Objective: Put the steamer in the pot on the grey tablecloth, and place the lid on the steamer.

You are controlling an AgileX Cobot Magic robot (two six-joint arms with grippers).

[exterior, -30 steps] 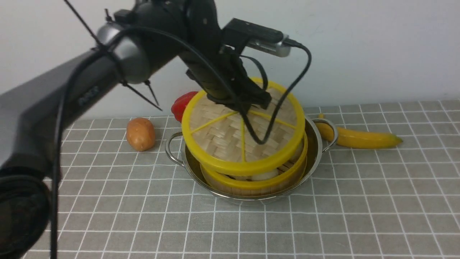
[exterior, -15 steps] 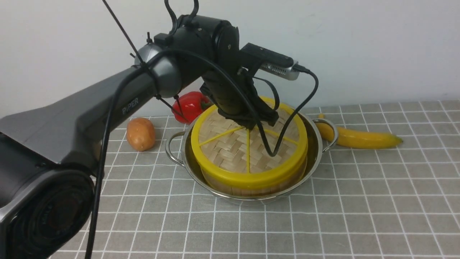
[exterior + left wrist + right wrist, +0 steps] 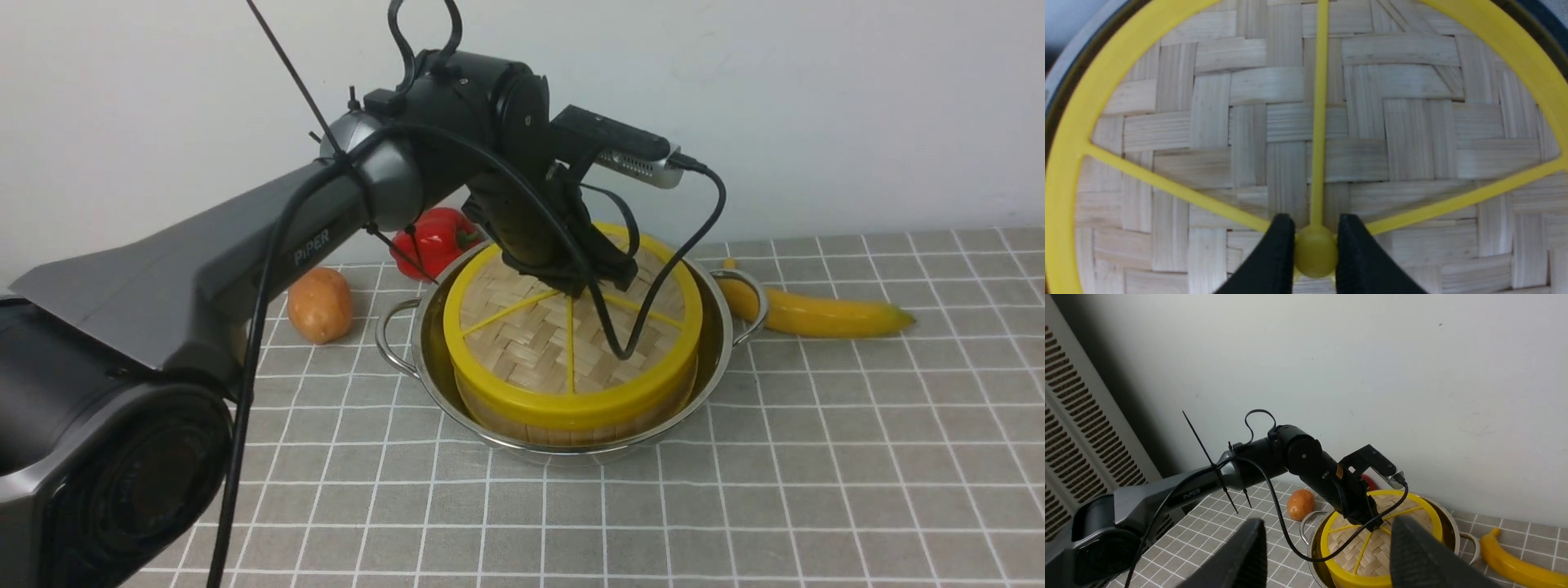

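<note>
Light, stiff woven lid (image 3: 563, 351) rests on the steamer (image 3: 522, 430) inside the pot (image 3: 720, 322) on the grey tablecloth (image 3: 816, 465), apparently flush. The left tool (image 3: 1314, 234), nearly closed, pinches its central knob (image 3: 1315, 259), the natural hold. The right tool (image 3: 1329, 539) hangs spread wide, empty.

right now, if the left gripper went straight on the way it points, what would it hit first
The flat woven-bamboo lid with the yellow rim: the left gripper pinches its yellow centre knob, so its fingertips would likely press into the weave at once.
</note>
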